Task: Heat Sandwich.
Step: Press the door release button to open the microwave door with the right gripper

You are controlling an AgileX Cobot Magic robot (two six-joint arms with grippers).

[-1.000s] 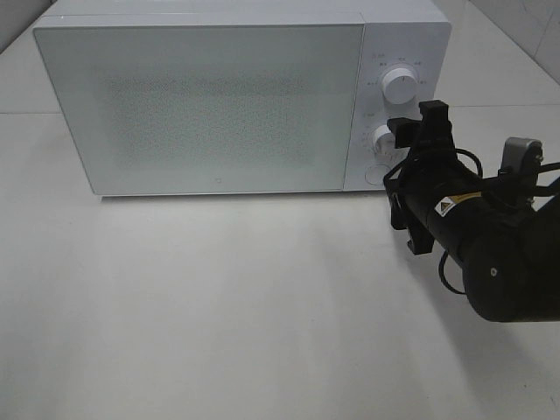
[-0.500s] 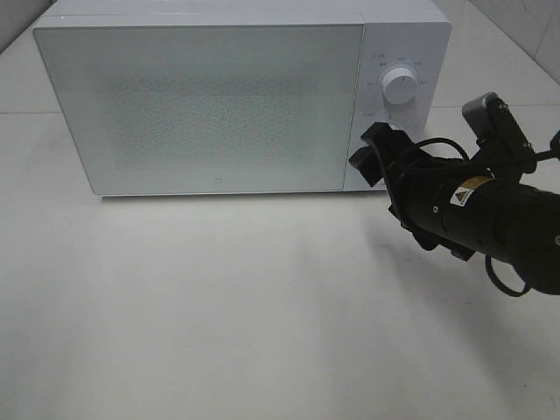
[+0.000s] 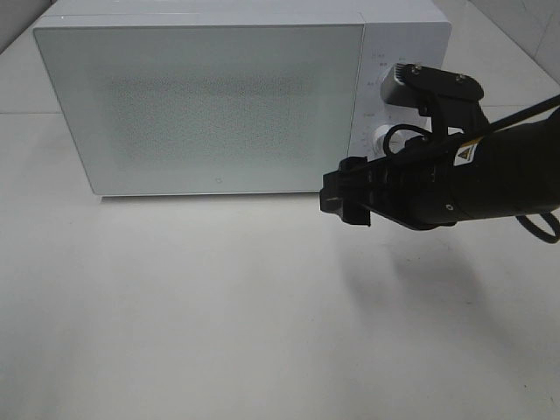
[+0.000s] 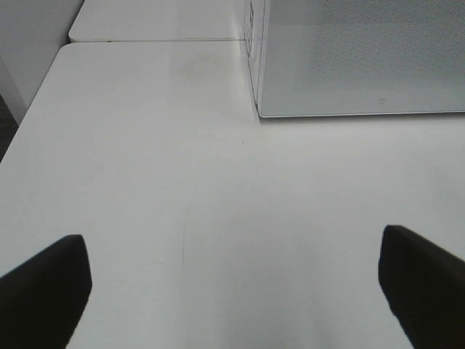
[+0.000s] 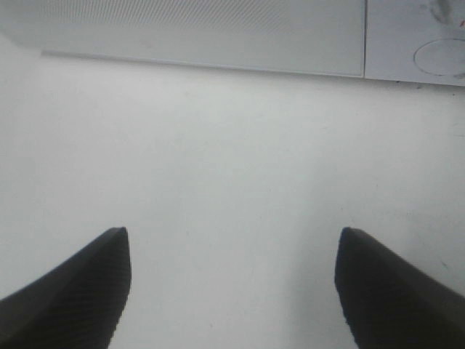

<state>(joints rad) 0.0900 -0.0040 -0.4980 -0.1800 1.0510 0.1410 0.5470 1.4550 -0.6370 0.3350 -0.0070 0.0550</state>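
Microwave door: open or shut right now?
Shut: the microwave door sits flush beside the control panel, with no gap showing.

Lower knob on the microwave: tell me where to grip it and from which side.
Grip the lower knob across its round rim, jaws either side, coming straight in from the front: it is a dial facing out of the upright front of the microwave. The right gripper, open, is nearest but sits low and points along the door, so it would likely need to rise and turn.
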